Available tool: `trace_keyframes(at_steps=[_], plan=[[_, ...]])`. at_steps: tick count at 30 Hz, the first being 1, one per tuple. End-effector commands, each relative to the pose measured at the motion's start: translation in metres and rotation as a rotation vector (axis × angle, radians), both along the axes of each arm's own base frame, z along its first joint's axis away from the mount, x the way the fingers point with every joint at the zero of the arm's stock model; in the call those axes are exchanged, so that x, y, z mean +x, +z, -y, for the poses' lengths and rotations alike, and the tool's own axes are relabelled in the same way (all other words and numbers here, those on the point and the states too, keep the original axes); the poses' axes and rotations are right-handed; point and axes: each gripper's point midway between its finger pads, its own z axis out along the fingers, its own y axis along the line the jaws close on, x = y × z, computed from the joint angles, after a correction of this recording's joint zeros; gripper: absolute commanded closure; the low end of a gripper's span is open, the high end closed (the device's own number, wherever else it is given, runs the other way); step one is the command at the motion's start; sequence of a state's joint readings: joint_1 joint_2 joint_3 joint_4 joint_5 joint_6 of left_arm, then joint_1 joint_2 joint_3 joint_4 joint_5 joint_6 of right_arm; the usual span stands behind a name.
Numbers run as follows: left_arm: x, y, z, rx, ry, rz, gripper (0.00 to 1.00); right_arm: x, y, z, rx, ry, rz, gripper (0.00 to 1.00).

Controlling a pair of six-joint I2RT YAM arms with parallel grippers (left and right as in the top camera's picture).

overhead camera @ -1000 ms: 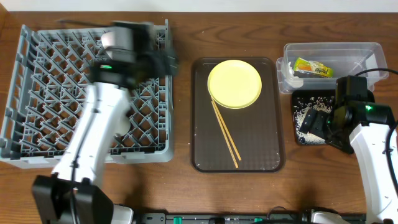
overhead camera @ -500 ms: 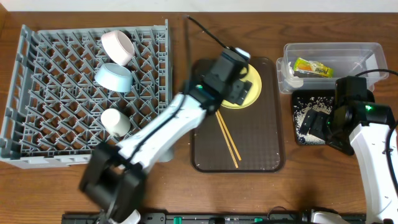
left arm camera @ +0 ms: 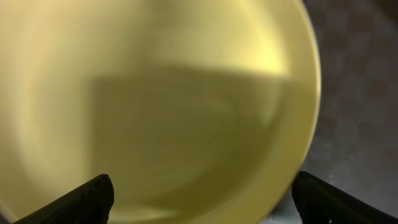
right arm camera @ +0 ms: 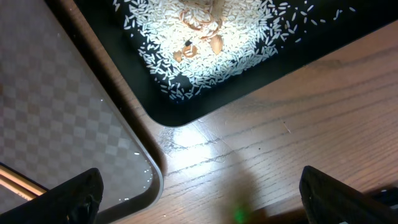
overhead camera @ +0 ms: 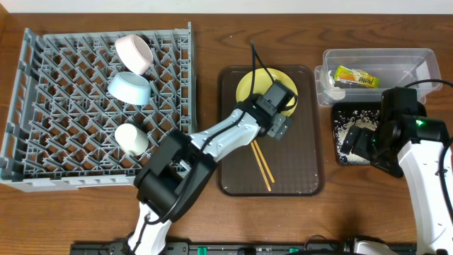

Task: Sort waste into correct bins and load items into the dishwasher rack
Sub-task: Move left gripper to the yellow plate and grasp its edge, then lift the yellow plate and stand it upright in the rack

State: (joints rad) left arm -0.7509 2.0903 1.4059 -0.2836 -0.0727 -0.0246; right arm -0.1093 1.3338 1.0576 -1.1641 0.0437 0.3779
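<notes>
White-shelled left arm (overhead camera: 223, 134) with black joints and thin black cable (overhead camera: 253, 58); white right arm (overhead camera: 425, 170), black wrist, green light (overhead camera: 418, 123)

serving tray (overhead camera: 297, 166) — dark brown, rectangular, rounded corners, faint checkered surface, flat at mid-table | table (overhead camera: 205, 42) — brown wood grain, bright glare patch just beside the tray's corner, right wrist view

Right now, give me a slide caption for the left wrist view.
Open left end effector hovering close over the plate on the tray.
</notes>
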Motion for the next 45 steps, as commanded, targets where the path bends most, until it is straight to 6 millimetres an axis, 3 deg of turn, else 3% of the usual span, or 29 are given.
trace_keyframes(at_steps=[1, 5, 7, 9, 14, 24, 29, 34, 39, 42, 45], plan=[[-0.003, -0.010, 0.003, 0.028, -0.016, 0.002, 0.07, 0.001, 0.005, 0.002, -0.004, 0.004, 0.018, 0.02], [-0.008, -0.018, 0.005, 0.042, -0.028, -0.013, 0.12, 0.001, 0.005, 0.002, -0.004, 0.004, 0.018, 0.02], [-0.010, -0.020, 0.007, 0.045, -0.034, -0.015, 0.23, 0.001, 0.005, 0.002, -0.004, 0.004, 0.017, 0.02], [-0.013, -0.020, 0.010, 0.045, -0.041, -0.015, 0.41, 0.001, 0.005, 0.002, -0.004, 0.004, 0.017, 0.02], [-0.024, -0.022, 0.018, 0.052, -0.070, -0.025, 0.62, 0.000, 0.005, 0.002, -0.004, 0.004, 0.016, 0.02], [-0.030, -0.020, 0.024, 0.057, -0.090, -0.021, 0.87, -0.001, 0.005, 0.002, -0.003, 0.004, 0.009, 0.03], [-0.028, -0.006, 0.026, 0.063, -0.140, 0.018, 0.94, -0.002, 0.005, 0.002, -0.003, 0.004, 0.005, 0.03], [-0.020, 0.041, 0.028, 0.008, -0.125, 0.098, 0.94, -0.003, 0.005, 0.002, -0.003, 0.004, 0.003, 0.03], [-0.011, 0.117, 0.019, -0.094, -0.093, 0.205, 0.94, -0.004, 0.005, 0.002, -0.002, 0.004, -0.001, 0.03], [-0.003, 0.162, -0.003, -0.151, -0.036, 0.262, 0.94, -0.005, 0.004, 0.002, -0.002, 0.004, -0.005, 0.04], [0.010, 0.203, -0.044, -0.229, 0.105, 0.292, 0.94, -0.003, 0.005, 0.002, -0.003, 0.004, 0.003, 0.03]])
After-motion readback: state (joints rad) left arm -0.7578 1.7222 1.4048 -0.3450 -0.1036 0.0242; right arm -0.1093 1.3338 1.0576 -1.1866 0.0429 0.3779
